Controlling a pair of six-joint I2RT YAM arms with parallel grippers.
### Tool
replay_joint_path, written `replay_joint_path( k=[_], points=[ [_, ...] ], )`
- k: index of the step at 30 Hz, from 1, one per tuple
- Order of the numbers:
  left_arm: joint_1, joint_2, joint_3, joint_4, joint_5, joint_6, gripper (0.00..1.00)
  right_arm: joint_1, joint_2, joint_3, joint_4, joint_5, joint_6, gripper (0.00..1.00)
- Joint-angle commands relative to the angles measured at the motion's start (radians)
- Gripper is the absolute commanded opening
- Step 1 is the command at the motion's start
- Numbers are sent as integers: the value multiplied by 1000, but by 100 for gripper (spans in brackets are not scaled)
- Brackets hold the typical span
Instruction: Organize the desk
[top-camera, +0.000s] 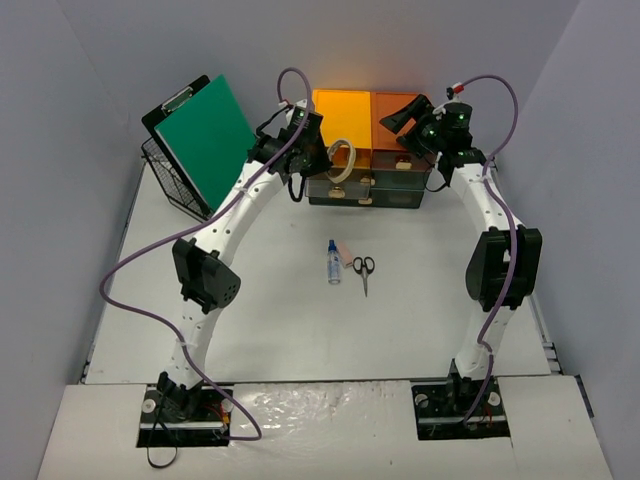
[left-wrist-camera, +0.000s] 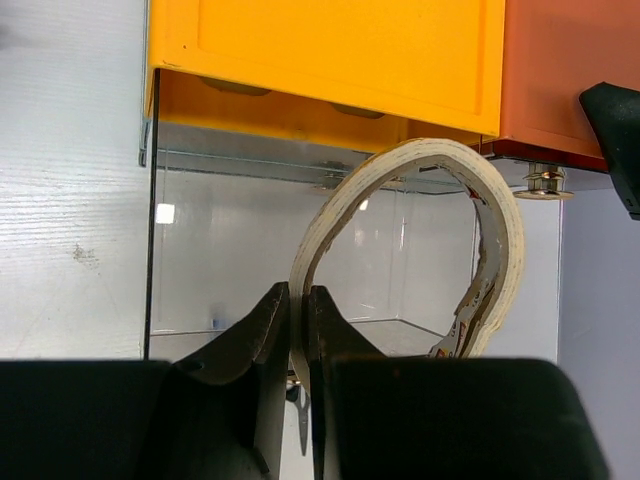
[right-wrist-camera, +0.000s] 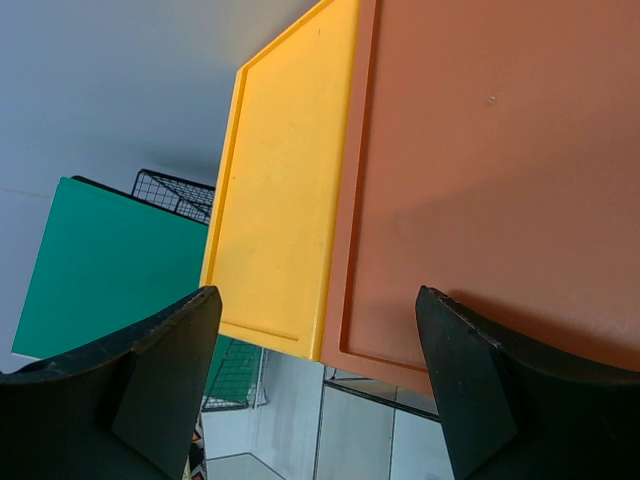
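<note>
Bench (top-camera: 280, 320), large, flat, white, spreads wide under both arms. Left pincer (left-wrist-camera: 298, 300) pinches a flattened beige tape ring (left-wrist-camera: 420, 152) at the yellow plastic drawer's (left-wrist-camera: 330, 50) edge; right pincer (right-wrist-camera: 318, 300) (spread wide) hangs over the orange-brown lid (right-wrist-camera: 500, 180).

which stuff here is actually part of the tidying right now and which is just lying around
In hand: desk; tape ring, pinched in the left gripper; drawer unit right by it; right gripper, open above the unit's orange top.
Lying about, untouched: small bottle and scissors mid-desk; wire basket with a green clipboard, far left.
</note>
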Motion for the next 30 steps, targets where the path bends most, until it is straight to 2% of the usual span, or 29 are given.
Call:
replay_joint_path(
  k=[1, 18, 27, 28, 30],
  points=[
    [11, -47, 33, 40, -26, 42, 0, 12, -23, -31, -73, -10, -13, 76],
    [64, -16, 46, 78, -19, 52, 0, 20, -41, -60, -73, -4, -21, 76],
    [61, -8, 23, 4, -43, 81, 0, 25, -35, -59, -73, 0, -18, 76],
    [59, -18, 6, 4, -52, 88, 5, 26, -34, -59, -74, 1, -18, 76],
    [57, -45, -35, 13, -62, 96, 22, 27, -33, -59, -73, 2, -19, 76]
  ],
)
